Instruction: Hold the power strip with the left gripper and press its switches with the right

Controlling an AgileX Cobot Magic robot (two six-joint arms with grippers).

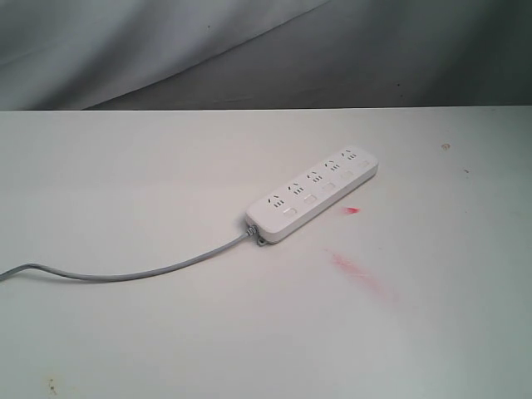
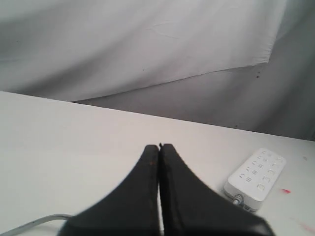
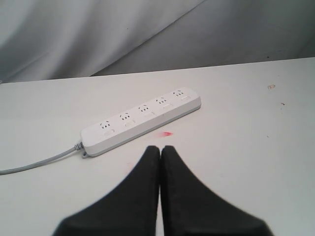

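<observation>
Fingers of the left gripper (image 2: 159, 146) are pressed flat against each other from tip to base, grasping nothing. They hang above bare white table (image 1: 125, 183), with the power strip (image 2: 256, 179) ahead of the tips and well apart from them, its cord end turned toward them. The right gripper (image 3: 160, 147) is clenched the same way, its two black fingers meeting along one seam, also empty. Its tips point at the long side of the power strip (image 3: 140, 120), well away from it and not touching, and a small red spot (image 3: 166, 133) lies between the tips and that side.

The exterior view shows the power strip (image 1: 314, 194) lying flat and at a slant on the table. Its switches (image 1: 328, 188) run in a row along the edge that faces the red spot (image 1: 352, 210). A grey cord (image 1: 125, 274) leaves the strip's near end and curves away across the table. A paler red smear (image 1: 362, 274) sits on the switch side, farther from the strip than the spot. Open tabletop surrounds the strip on every side. Beyond its far end the table's back edge meets a grey cloth backdrop (image 1: 166, 41).
</observation>
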